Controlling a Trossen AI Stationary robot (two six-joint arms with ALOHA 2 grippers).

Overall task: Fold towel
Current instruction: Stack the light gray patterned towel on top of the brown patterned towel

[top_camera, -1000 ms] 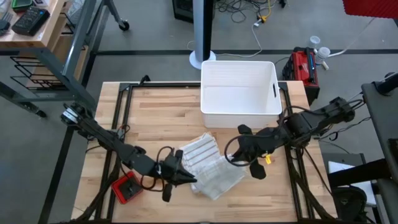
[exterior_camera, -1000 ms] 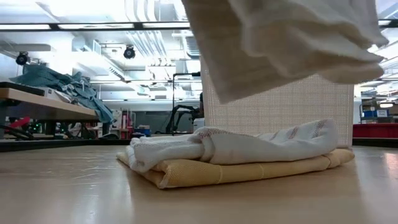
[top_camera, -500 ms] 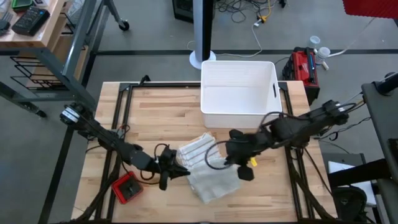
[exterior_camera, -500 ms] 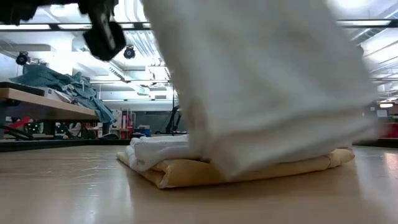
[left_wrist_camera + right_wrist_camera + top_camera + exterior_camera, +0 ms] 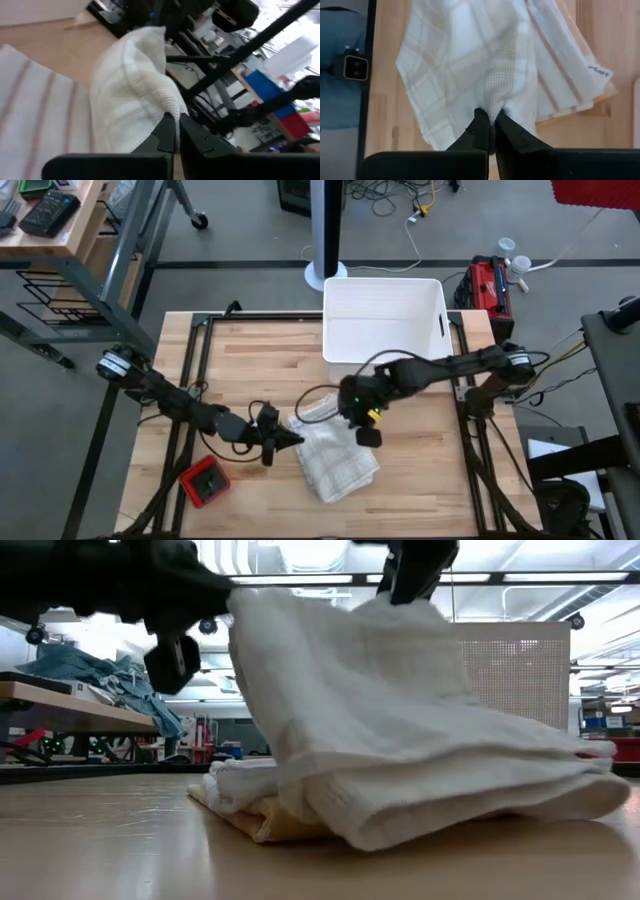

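Both grippers pinch the white towel (image 5: 335,465): left gripper (image 5: 290,439) at its edge, right gripper (image 5: 352,418) nearer the white bin (image 5: 385,315). Towel drapes over a folded stack (image 5: 250,802) on the table (image 5: 250,360).

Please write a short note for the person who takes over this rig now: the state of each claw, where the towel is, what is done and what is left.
Left claw: shut on the towel's edge, lifted over the table.
Right claw: shut on the towel's upper part, lifted, in front of the white bin.
Towel: held up between both claws, its lower part draped over a folded striped towel with a yellow cloth under it.
Done: both corners gripped, towel carried over the pile.
Left: lay it down, finish the fold, release.
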